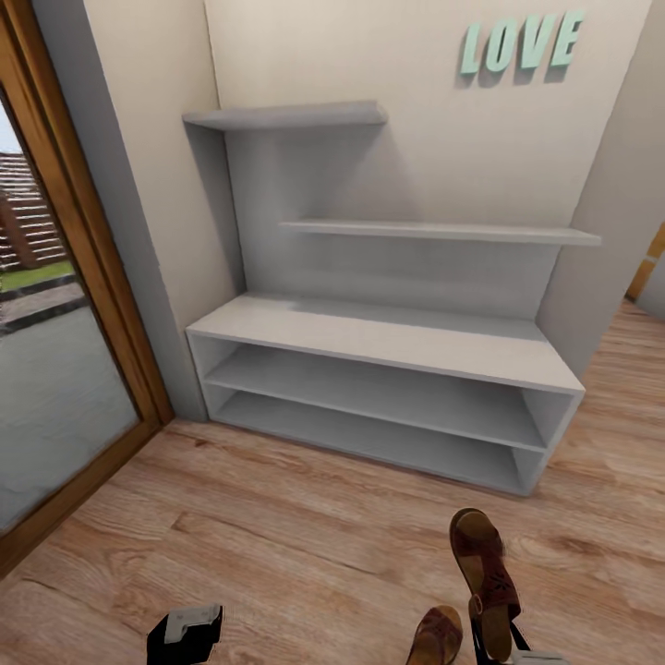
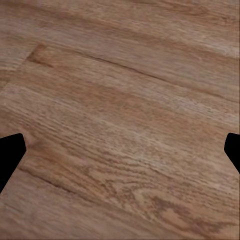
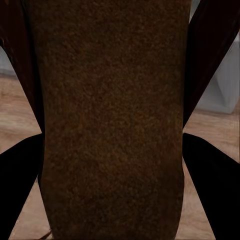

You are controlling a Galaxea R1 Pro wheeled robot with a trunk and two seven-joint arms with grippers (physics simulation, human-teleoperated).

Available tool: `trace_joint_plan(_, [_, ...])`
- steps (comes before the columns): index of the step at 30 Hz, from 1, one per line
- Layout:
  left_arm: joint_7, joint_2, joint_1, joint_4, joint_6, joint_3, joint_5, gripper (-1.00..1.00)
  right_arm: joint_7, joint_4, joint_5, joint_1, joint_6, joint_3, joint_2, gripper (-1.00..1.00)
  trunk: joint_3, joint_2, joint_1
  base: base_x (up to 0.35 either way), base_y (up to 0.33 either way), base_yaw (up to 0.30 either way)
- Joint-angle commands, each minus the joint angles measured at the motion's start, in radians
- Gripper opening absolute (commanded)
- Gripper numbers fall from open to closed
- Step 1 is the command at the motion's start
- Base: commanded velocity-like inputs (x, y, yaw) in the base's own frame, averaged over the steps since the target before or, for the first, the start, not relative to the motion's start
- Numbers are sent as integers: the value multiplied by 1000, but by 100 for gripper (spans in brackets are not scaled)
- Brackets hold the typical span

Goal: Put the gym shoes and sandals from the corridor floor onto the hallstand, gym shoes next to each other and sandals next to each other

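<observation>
The pale grey hallstand [image 1: 369, 334] stands against the wall ahead, its flat top and both open shelf rows bare. One dark brown sandal [image 1: 484, 559] is lifted off the corridor floor [image 1: 305, 545], toe toward the rack, with my right gripper [image 1: 496, 639] shut on its heel end. In the right wrist view that sandal's sole [image 3: 112, 110] lies between the black fingers [image 3: 20, 185]. The second sandal [image 1: 436, 635] lies on the floor just left of it. My left gripper [image 1: 185, 633] hangs open over bare planks [image 2: 125, 100]. The gym shoes are out of view.
A wood-framed glass door [image 1: 55, 369] runs along the left side. Two floating shelves [image 1: 434, 229] and teal LOVE letters [image 1: 522, 42] sit on the wall above the rack. Open plank floor lies between me and the rack.
</observation>
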Motion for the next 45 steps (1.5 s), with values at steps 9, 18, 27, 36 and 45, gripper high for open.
trace_joint_plan(9, [2, 0, -1, 0, -3, -2, 4, 100, 2, 0, 3, -1, -3, -6, 0, -100, -1, 0, 0, 45, 328, 0])
trace_joint_plan(18, [2, 0, -1, -1, -3, -2, 4, 100, 2, 0, 2, -1, -3, -6, 0, -100, -1, 0, 0, 134, 333, 0])
trace_joint_plan(27, [2, 0, -1, -2, -3, -2, 4, 100, 2, 0, 2, -1, -3, -6, 0, -100, -1, 0, 0, 157, 332, 0])
trace_joint_plan(36, [2, 0, -1, -2, -3, -2, 4, 100, 2, 0, 3, -1, -3, -6, -1, -100, -1, 0, 0, 94, 219, -75])
trace_joint_plan(45, [2, 0, -1, -1, -3, -2, 4, 100, 2, 0, 3, -1, -3, -6, -1, -100, -1, 0, 0, 3, 8, -288])
